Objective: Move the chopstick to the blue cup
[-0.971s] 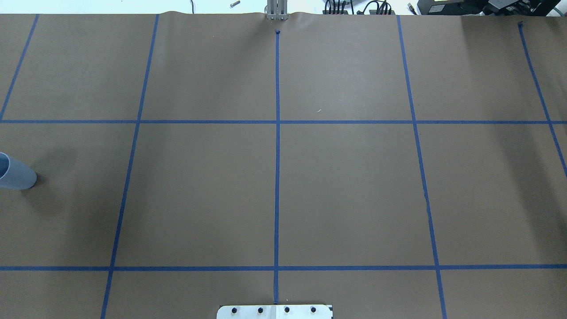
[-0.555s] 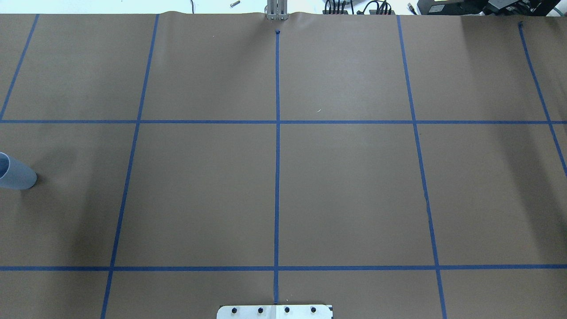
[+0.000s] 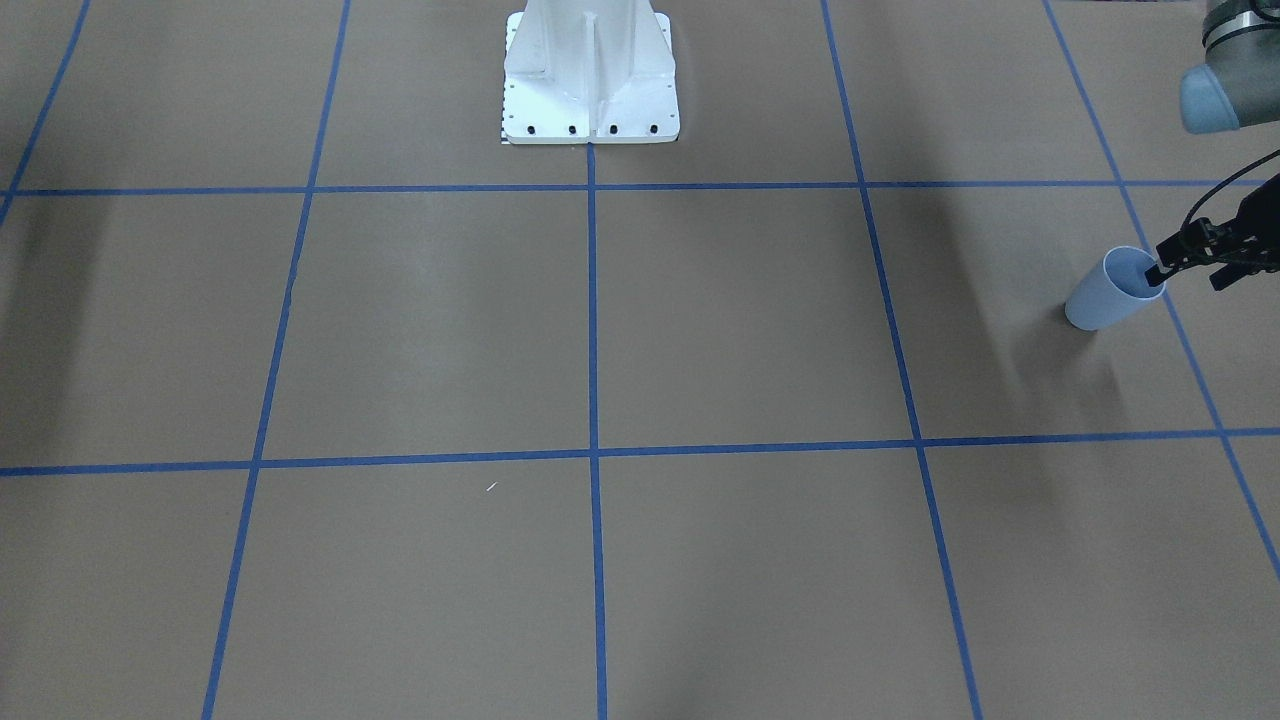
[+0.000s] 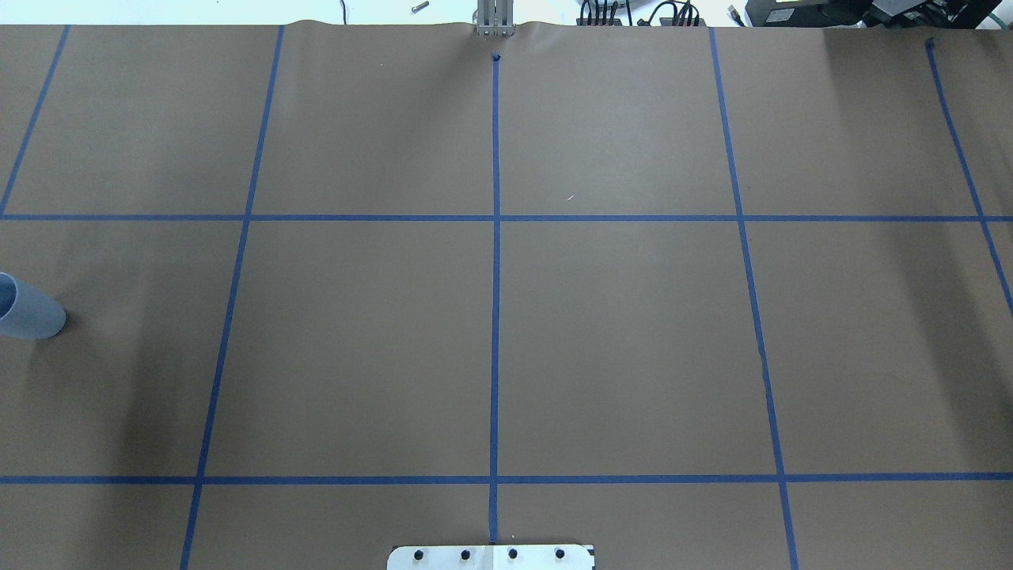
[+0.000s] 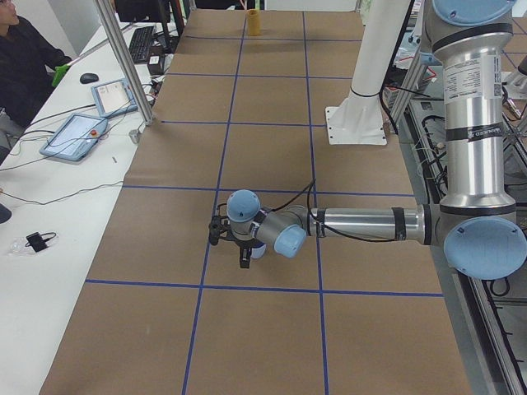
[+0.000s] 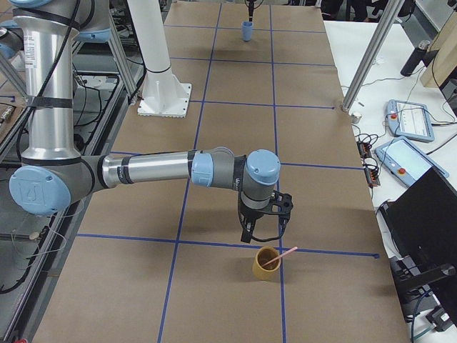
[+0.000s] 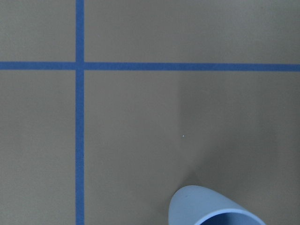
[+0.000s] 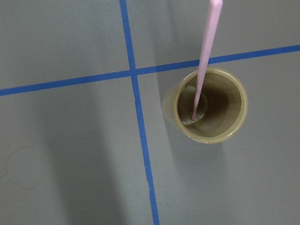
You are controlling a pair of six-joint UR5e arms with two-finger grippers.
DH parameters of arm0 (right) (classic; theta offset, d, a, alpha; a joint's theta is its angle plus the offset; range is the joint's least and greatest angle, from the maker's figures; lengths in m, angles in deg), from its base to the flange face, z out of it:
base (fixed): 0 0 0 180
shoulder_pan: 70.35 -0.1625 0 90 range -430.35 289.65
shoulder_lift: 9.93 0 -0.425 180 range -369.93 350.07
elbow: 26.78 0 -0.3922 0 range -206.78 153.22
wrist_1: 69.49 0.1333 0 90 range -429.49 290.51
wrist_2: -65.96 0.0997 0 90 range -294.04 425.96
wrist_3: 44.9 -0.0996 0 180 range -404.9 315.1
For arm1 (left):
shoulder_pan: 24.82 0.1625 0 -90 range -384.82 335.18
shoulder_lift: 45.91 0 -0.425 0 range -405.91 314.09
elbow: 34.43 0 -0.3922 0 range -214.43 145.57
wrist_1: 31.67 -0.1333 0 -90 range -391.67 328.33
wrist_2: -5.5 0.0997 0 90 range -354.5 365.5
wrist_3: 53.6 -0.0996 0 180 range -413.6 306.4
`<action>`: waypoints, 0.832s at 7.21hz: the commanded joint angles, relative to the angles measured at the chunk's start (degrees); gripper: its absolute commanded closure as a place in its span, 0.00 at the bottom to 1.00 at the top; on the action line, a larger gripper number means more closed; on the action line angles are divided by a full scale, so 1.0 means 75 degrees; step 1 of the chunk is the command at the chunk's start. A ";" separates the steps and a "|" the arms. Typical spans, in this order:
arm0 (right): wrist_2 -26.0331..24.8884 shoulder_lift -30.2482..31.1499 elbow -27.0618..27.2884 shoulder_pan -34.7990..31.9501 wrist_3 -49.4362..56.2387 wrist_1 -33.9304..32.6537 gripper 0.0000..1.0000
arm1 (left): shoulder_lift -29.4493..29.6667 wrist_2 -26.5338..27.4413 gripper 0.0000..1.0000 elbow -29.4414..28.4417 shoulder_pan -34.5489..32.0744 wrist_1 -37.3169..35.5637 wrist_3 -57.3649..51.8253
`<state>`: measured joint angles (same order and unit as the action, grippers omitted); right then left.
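Observation:
The pale blue cup (image 3: 1103, 295) stands upright at the table's left end; it also shows in the overhead view (image 4: 30, 315), the left wrist view (image 7: 211, 208) and far off in the exterior right view (image 6: 247, 31). My left gripper (image 3: 1187, 270) hovers over the cup's rim, fingers spread, open and empty. The pale pink chopstick (image 8: 206, 56) leans in a tan cup (image 8: 211, 105) at the table's right end, its top sticking out (image 6: 284, 253). My right gripper (image 6: 264, 227) hangs just above the tan cup (image 6: 265, 265); it is open.
The white robot pedestal (image 3: 590, 75) stands at the table's middle rear. Blue tape lines grid the brown table. A metal post (image 6: 371, 61) and tablets (image 6: 410, 121) line the operators' side. A person (image 5: 20, 58) sits at the desk there.

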<state>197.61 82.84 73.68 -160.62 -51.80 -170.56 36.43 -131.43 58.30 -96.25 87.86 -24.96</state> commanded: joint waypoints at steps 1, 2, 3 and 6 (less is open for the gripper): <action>-0.0010 0.0006 0.0000 0.0000 0.0017 0.0000 0.00 | 0.0003 -0.0001 0.03 -0.0036 0.0231 0.0035 0.0002; -0.0011 0.0006 0.0000 0.0000 0.0017 0.0000 0.00 | 0.0003 -0.0001 0.20 -0.0059 0.0325 0.0036 -0.0010; -0.0011 0.0006 0.0011 0.0000 0.0029 0.0000 0.00 | 0.0003 -0.0001 0.52 -0.0059 0.0326 0.0036 0.0002; 0.0001 0.0029 0.0011 0.0000 0.0017 0.0000 0.00 | 0.0049 -0.0024 1.00 -0.0036 0.0326 0.0001 0.0107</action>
<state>197.61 83.01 73.76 -160.61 -51.66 -170.56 36.57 -131.46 57.89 -93.84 88.03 -24.70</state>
